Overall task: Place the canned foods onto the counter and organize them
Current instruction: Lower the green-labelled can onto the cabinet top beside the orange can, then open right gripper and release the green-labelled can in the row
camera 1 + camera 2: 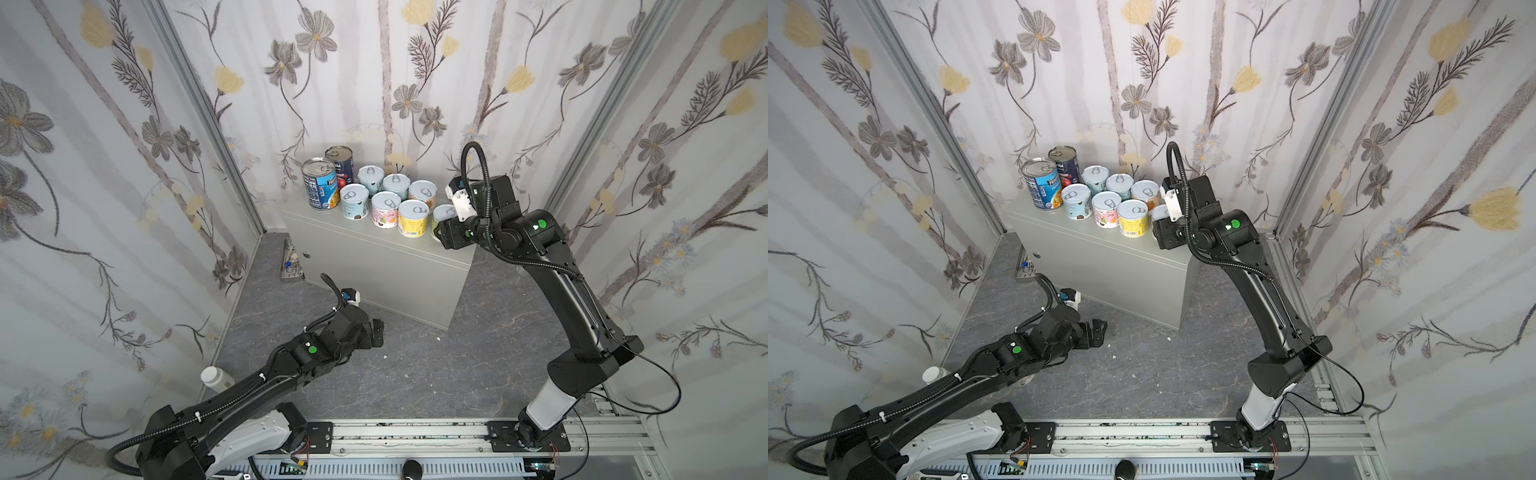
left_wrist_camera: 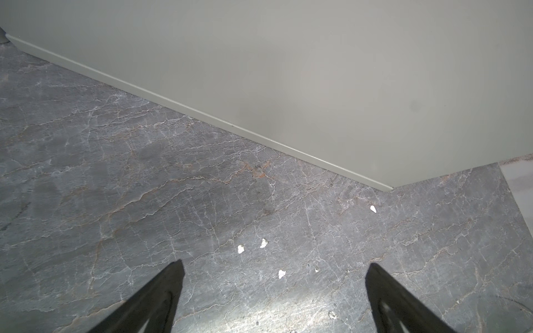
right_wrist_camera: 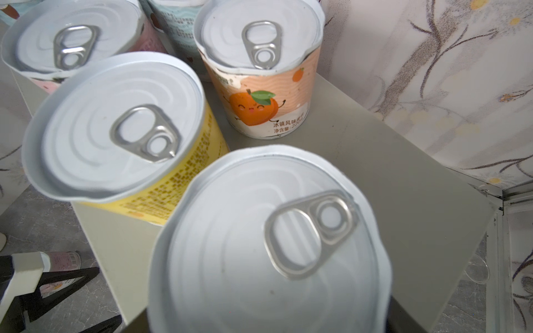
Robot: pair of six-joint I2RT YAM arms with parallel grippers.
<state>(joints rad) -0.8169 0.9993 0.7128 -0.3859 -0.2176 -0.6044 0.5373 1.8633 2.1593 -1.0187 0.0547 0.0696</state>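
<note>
The canned foods [image 1: 385, 205] stand in tight rows on the counter [image 1: 374, 266], apparently to save room. The right gripper [image 1: 441, 231] hangs at the end can [image 3: 268, 245], by the counter's right end (jaws hidden, so I cannot tell its grip). The left gripper [image 2: 274, 266] hovers spread and empty below the counter's front, probably keeping clear.

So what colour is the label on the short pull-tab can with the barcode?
Yellow. The short pull-tab can shows it best in the right wrist view.

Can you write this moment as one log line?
left gripper: open, over floor | right gripper: at end can, grip unclear | counter: other cans grouped
</note>
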